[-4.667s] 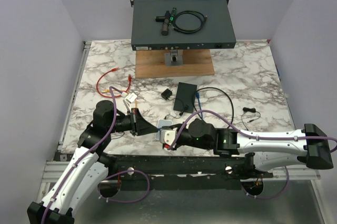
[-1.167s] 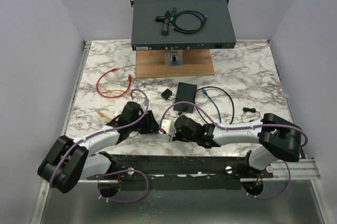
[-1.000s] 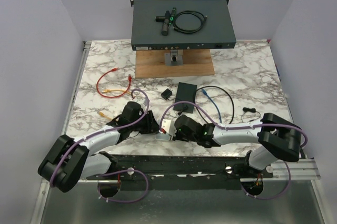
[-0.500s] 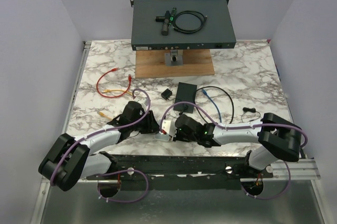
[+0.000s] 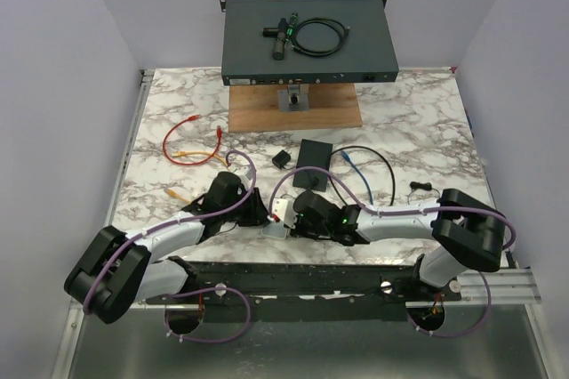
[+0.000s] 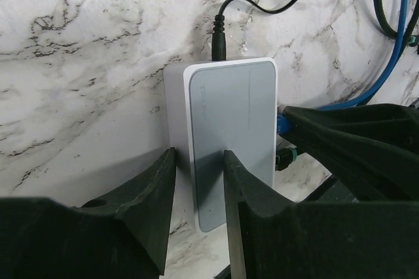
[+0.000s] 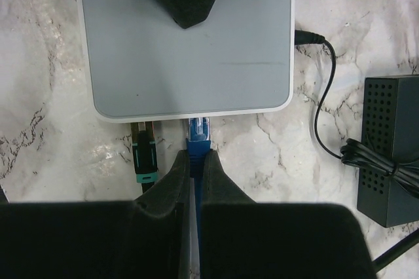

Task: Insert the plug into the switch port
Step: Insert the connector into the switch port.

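Observation:
The switch, a small white box with a grey top, lies near the table's front middle. My left gripper is closed around one end of the switch, one finger on the grey face and the other against the white side. My right gripper is shut on the blue plug. The plug's clear tip meets the near edge of the switch at a port. How deep the tip sits is hidden. From above, the left gripper and the right gripper flank the switch.
A black and teal plug sits in the neighbouring port. A black power lead leaves the switch's side. A black adapter box lies just beyond. Farther back are a red cable, a wooden board and a dark rack unit.
Since the earliest frame both grippers have come down lower at the switch. Over the last second the left jaws have narrowed a little; the right gripper has stayed shut on the plug.

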`<control>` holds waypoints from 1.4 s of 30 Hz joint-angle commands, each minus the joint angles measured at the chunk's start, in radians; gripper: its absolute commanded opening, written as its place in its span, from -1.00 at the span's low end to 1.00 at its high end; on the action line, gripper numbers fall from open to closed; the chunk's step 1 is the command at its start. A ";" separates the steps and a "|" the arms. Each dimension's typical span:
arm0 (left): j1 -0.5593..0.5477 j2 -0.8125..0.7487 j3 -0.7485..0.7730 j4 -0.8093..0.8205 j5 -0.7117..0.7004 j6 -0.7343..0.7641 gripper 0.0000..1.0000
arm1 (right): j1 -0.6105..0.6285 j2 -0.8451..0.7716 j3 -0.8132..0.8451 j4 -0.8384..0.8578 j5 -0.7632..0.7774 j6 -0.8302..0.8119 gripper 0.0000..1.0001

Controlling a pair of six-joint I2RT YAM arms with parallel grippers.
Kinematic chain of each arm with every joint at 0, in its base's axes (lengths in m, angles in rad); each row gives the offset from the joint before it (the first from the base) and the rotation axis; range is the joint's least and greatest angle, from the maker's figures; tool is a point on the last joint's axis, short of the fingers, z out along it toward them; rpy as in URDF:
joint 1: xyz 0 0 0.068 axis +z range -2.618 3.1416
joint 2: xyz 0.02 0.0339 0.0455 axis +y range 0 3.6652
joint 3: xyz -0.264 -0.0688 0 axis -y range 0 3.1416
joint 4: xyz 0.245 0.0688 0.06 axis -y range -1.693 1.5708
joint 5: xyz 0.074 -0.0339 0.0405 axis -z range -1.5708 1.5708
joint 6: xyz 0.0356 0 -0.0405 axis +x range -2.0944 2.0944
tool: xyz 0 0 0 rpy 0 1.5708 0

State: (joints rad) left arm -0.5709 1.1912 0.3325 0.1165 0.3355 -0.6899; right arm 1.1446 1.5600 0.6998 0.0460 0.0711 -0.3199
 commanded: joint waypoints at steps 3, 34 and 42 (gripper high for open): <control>-0.032 -0.007 -0.006 0.029 0.030 0.018 -0.39 | -0.023 -0.025 0.045 0.020 -0.116 0.042 -0.99; -0.133 0.098 -0.013 0.124 0.057 0.003 -0.66 | -0.052 0.008 0.124 0.250 -0.155 0.109 -0.98; -0.133 0.036 -0.020 0.099 0.023 -0.014 -0.55 | -0.051 -0.030 0.090 0.216 -0.115 0.115 -0.99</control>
State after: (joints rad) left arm -0.6453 1.2411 0.3351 0.2420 0.2497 -0.6704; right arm 1.0798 1.5478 0.7277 -0.0269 -0.0219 -0.2234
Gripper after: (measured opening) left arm 0.249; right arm 0.046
